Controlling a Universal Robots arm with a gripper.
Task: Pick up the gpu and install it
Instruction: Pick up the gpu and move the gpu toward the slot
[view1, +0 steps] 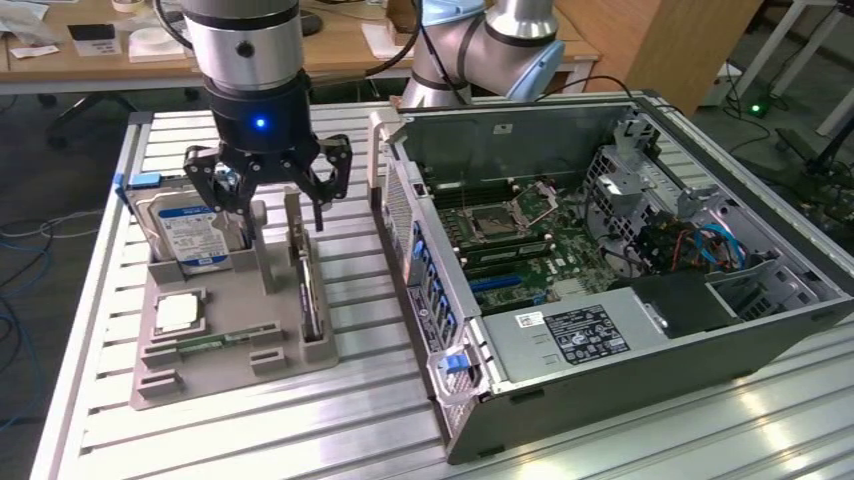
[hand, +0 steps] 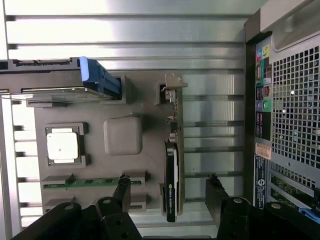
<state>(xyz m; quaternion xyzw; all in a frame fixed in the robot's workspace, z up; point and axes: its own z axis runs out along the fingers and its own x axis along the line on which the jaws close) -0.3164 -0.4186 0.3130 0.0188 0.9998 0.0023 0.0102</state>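
The gpu (view1: 308, 295) is a thin dark card standing edge-on in a slot of the grey holder tray (view1: 227, 375) on the slatted table. In the wrist view the gpu (hand: 171, 172) runs lengthwise between my two black fingertips (hand: 122, 187), one on each side with clear gaps. My gripper (view1: 280, 215) hangs open above the card's middle, a little above the tray, holding nothing. Seen from the wrist, the gripper (hand: 168, 189) straddles the card without touching it.
On the same tray (hand: 150, 155) sit a silver hard drive (view1: 187, 232) with a blue bracket (hand: 100, 77), a square processor (hand: 62, 146) and a green memory stick (hand: 85, 182). The open computer case (view1: 601, 250) lies close on the exterior view's right, its rear panel (hand: 285, 115) beside the tray.
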